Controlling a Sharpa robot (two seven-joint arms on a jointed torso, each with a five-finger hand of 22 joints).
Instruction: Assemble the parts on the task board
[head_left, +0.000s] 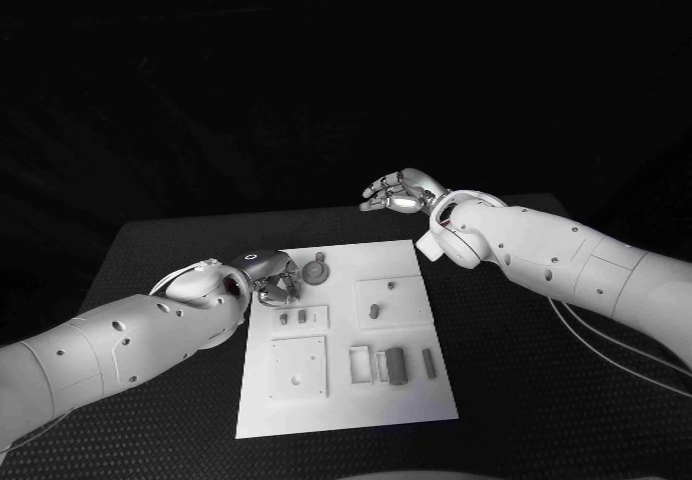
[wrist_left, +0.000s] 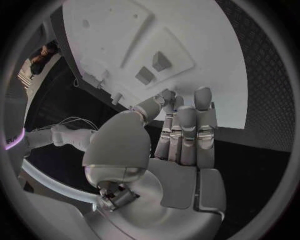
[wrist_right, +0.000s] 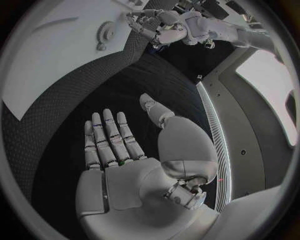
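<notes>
1. The left hand (head_left: 271, 277) is at the left edge of the board (head_left: 418, 395), near the far corner; its fingers (wrist_left: 187, 125) are close together and curled in, with the tips over the board; they hold nothing that I can see.
2. The board is a white plate in the middle of the black worktop (head_left: 159, 250); it has raised squares and small holes in it.
3. A gear (head_left: 316, 270) lies on the board just beside the left hand; it looks round with little teeth; I cannot tell if the fingers touch it.
4. Two small blocks (head_left: 293, 319) sit in a square near the left edge of the board; closer to the robot is another square with several holes.
5. A few upright pegs (head_left: 392, 364) stand near the middle of the board, on the near side; they are close to each other.
6. The right hand (head_left: 400, 190) is up in the air past the far right corner of the board, well apart from it; its fingers (wrist_right: 109, 135) are close together and slightly curved; they hold nothing.
</notes>
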